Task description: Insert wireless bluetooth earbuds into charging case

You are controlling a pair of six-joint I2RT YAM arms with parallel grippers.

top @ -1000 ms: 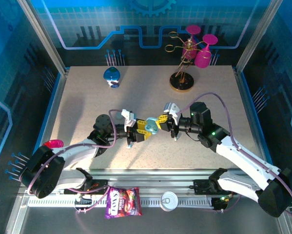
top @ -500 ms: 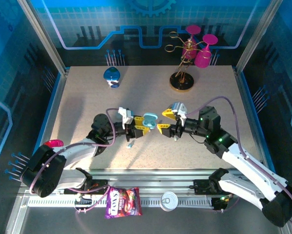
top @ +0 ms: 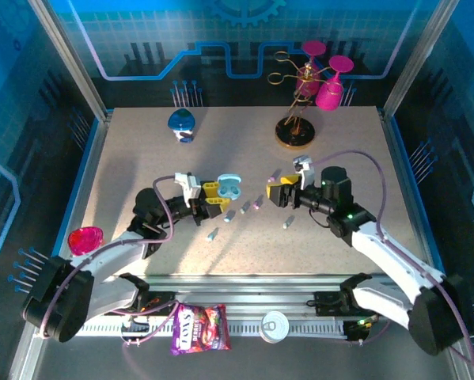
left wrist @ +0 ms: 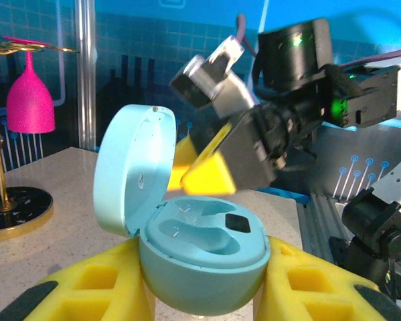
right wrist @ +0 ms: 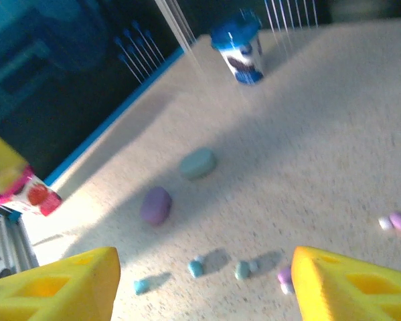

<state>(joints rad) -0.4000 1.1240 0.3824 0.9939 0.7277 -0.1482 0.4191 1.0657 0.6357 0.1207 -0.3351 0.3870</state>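
While the left gripper (top: 218,192) pinches it between yellow fingers (left wrist: 86,287), a pale blue charging case (left wrist: 200,247) sits with its lid tipped open. Facing it from the right, a little apart, the right gripper (top: 278,191) has its fingers spread around nothing. Tiny earbuds (top: 230,215) lie scattered on the speckled table (top: 142,158), below and between the grippers. Far left stands a blue cup (top: 181,124); far right, a gold rack (top: 296,131) holds pink glasses.

The left arm (top: 114,252) at lower left and right arm (top: 391,249) at lower right share white shells, black round joints and looping lilac cables (top: 351,153); yellow block fingers (left wrist: 287,297) show square recesses; green lights (top: 349,214) dot the right
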